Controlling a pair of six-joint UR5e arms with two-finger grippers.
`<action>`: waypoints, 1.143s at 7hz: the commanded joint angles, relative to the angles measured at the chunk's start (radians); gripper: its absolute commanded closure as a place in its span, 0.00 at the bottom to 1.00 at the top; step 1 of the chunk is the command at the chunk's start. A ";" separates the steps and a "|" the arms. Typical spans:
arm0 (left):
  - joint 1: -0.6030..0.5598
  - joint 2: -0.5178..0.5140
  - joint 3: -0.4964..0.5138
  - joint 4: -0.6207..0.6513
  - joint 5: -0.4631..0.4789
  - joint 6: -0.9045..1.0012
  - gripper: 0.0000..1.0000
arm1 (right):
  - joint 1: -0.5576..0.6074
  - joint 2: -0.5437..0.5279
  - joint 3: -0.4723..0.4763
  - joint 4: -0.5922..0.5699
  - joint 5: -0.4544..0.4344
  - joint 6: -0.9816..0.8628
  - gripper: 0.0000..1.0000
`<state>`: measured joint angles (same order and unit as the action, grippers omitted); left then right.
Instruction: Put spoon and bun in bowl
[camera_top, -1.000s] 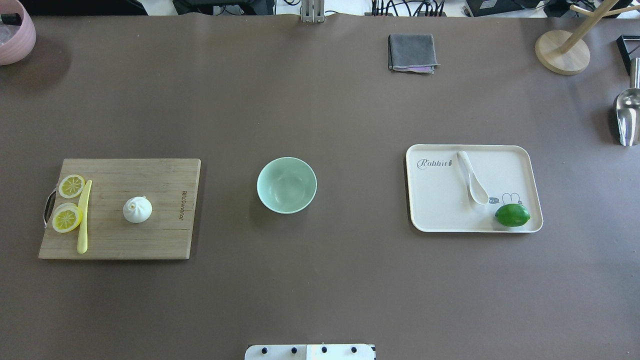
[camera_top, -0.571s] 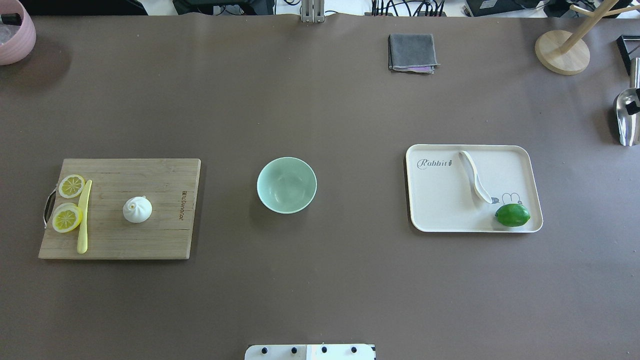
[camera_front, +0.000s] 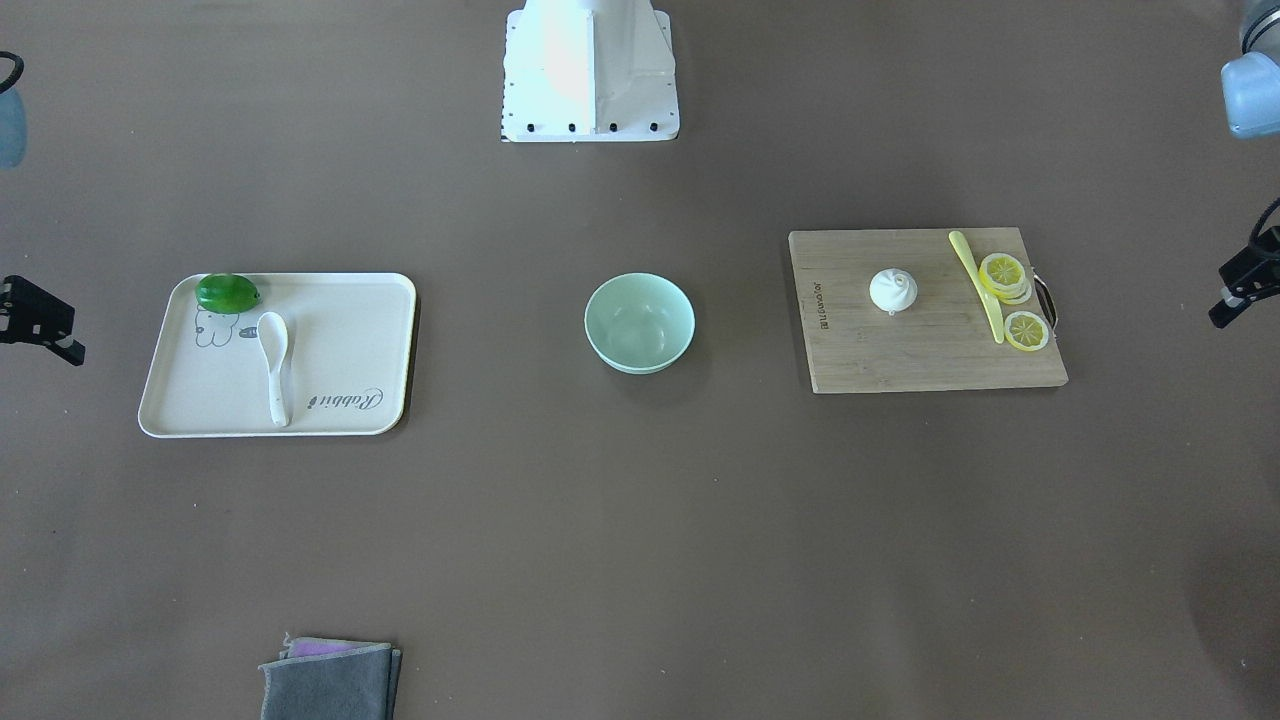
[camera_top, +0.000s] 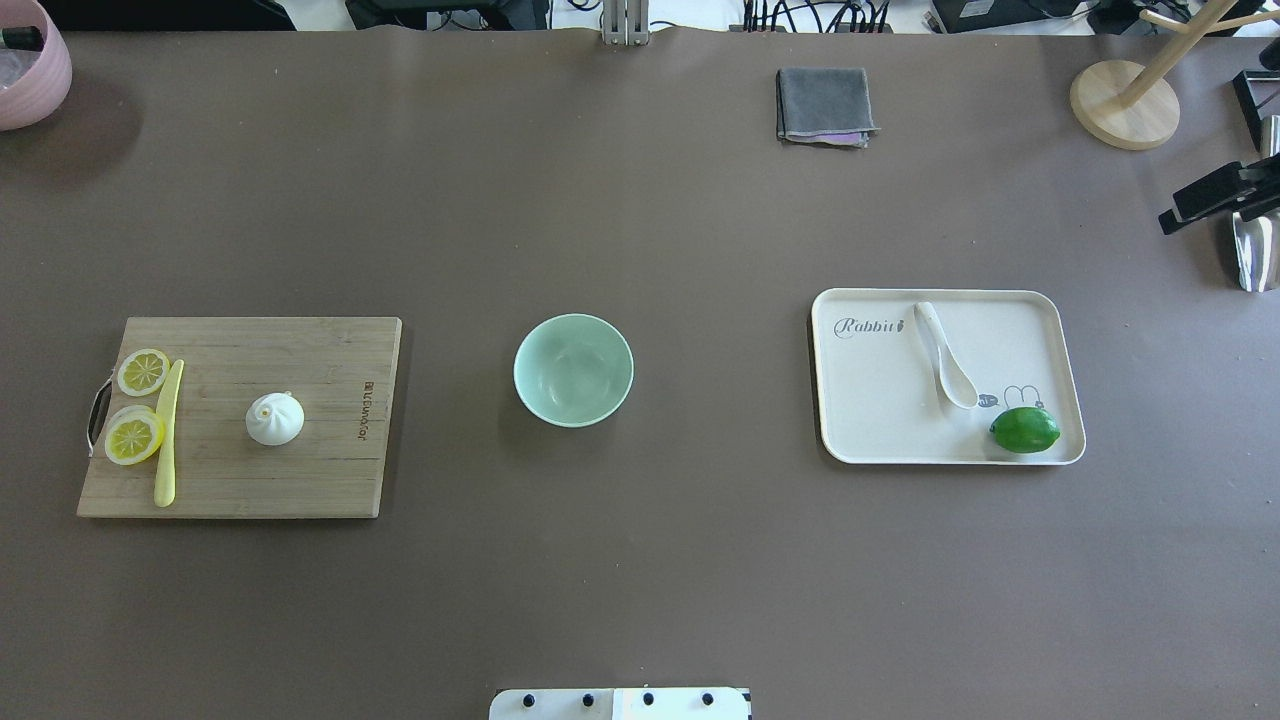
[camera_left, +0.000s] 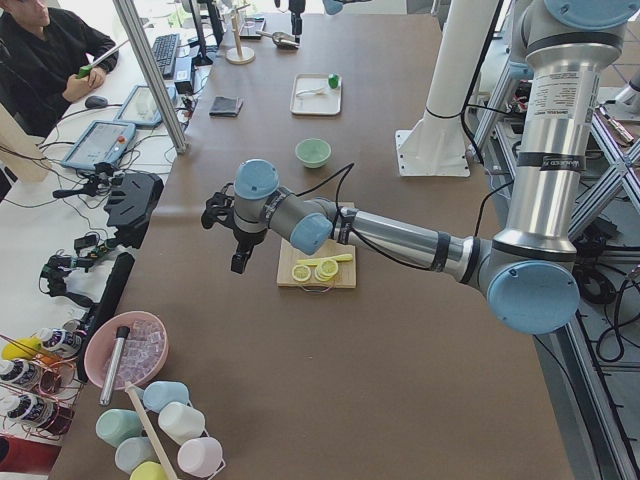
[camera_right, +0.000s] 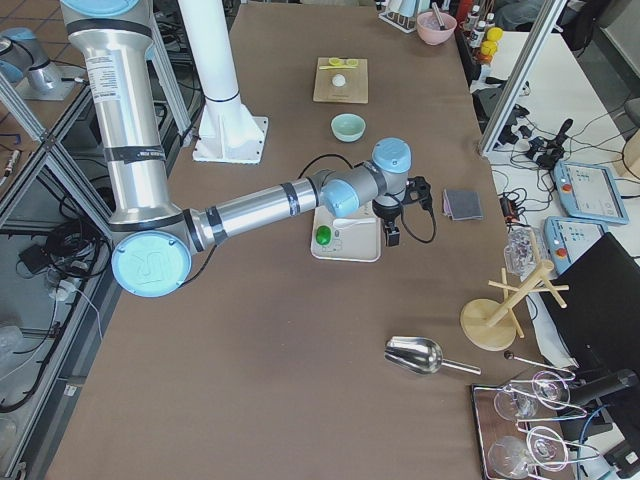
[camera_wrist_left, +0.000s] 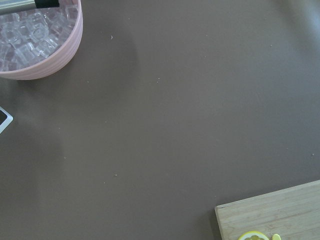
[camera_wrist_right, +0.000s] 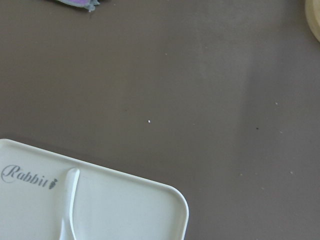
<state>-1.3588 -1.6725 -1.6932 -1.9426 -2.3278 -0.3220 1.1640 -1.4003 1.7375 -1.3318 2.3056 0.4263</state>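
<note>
The white spoon (camera_top: 945, 360) lies on a cream tray (camera_top: 870, 400), scoop toward the robot; its handle shows in the right wrist view (camera_wrist_right: 70, 200). The white pleated bun (camera_top: 275, 420) sits on a wooden cutting board (camera_top: 300, 470). The empty mint-green bowl (camera_top: 573, 370) stands mid-table between them. My right gripper (camera_top: 1215, 198) hovers at the far right edge, beyond the tray. My left gripper (camera_front: 1240, 290) is only partly in view, outside the board's handle end. Both are open.
A green lime (camera_top: 1025, 430) lies on the tray's near right corner. Lemon slices (camera_top: 135, 437) and a yellow knife (camera_top: 167, 440) lie on the board's left. A grey cloth (camera_top: 824, 105), wooden stand (camera_top: 1125, 105), metal scoop (camera_top: 1255, 250) and pink ice bowl (camera_top: 30, 70) ring the table.
My right gripper has come into the overhead view at the right edge, over the metal scoop. The bun and bowl have not moved.
</note>
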 joint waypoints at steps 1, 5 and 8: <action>0.046 -0.027 0.065 -0.035 0.024 -0.015 0.02 | -0.119 0.063 -0.015 0.031 -0.059 0.104 0.00; 0.101 -0.045 0.067 -0.055 0.030 -0.025 0.02 | -0.266 0.139 -0.113 0.072 -0.155 0.270 0.00; 0.159 -0.084 0.069 -0.056 0.030 -0.098 0.02 | -0.319 0.130 -0.127 0.071 -0.153 0.270 0.01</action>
<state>-1.2247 -1.7361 -1.6242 -1.9982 -2.2986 -0.3764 0.8692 -1.2655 1.6176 -1.2605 2.1519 0.6939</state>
